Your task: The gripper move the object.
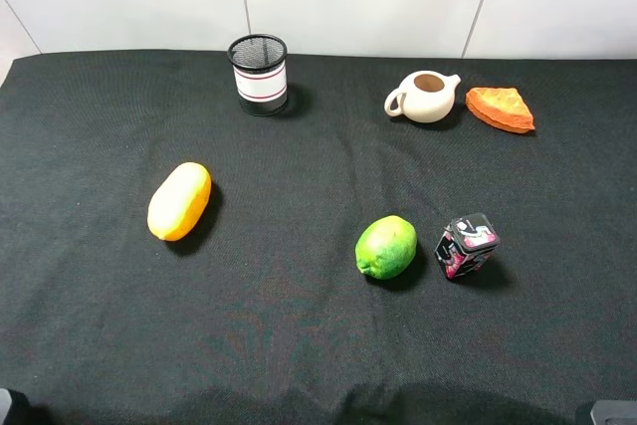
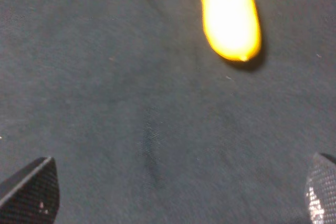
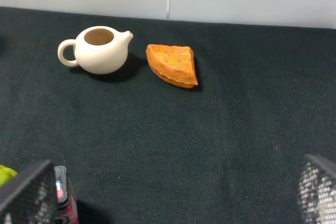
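The green lime (image 1: pixel 386 246) lies on the black cloth right of centre, just left of a small printed tin. A sliver of it shows at the edge of the right wrist view (image 3: pixel 4 173). My right gripper (image 3: pixel 172 190) is open and empty, with its fingers spread wide, low over the cloth at the near right, short of the lime. My left gripper (image 2: pixel 176 192) is open and empty over bare cloth at the near left, with the yellow-orange oval fruit (image 2: pixel 230 17) ahead of it. In the exterior high view only dark bits of the arms show at the bottom corners.
The yellow-orange fruit (image 1: pixel 179 201) lies at the left. A black mesh cup (image 1: pixel 259 74) stands at the back. A cream teapot (image 1: pixel 425 97) (image 3: pixel 100 50) and an orange wedge (image 1: pixel 501 108) (image 3: pixel 173 65) sit at the back right. The printed tin (image 1: pixel 467 245) (image 3: pixel 64 198) stands right of the lime.
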You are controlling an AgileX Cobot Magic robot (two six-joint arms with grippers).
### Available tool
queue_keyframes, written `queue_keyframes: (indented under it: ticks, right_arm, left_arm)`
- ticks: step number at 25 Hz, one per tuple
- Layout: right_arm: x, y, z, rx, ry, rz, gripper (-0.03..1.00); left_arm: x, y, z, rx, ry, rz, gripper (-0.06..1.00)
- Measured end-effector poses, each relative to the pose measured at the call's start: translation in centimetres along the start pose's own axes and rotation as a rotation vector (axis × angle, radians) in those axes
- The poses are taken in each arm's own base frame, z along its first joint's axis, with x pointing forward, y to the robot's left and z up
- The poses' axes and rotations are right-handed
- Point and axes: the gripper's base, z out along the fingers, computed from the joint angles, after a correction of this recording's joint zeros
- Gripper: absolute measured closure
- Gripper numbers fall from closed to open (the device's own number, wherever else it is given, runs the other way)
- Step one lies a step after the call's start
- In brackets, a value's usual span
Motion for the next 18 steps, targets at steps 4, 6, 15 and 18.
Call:
queue_keyframes:
  ticks: [4,6,15,18]
  right_arm:
    - [0.0,0.0,0.0,0.0,0.0,0.0,0.27]
    - [0.0,0.0,0.0,0.0,0.0,0.0,0.27]
    - [0.0,0.0,0.0,0.0,0.0,0.0,0.27]
    - [0.0,0.0,0.0,0.0,0.0,0.0,0.27]
  left_arm:
    - [1.1,0.0,0.0,-0.068,-0.05,0.001,-0.05]
    - [1.3,0.1,0.0,-0.099,-0.06,0.008,-0.05]
    - [1.4,0.1,0.0,-0.157,-0.062,0.01,-0.05]
    - [1.8,0.0,0.2,-0.16,-0.081,0.011,-0.05]
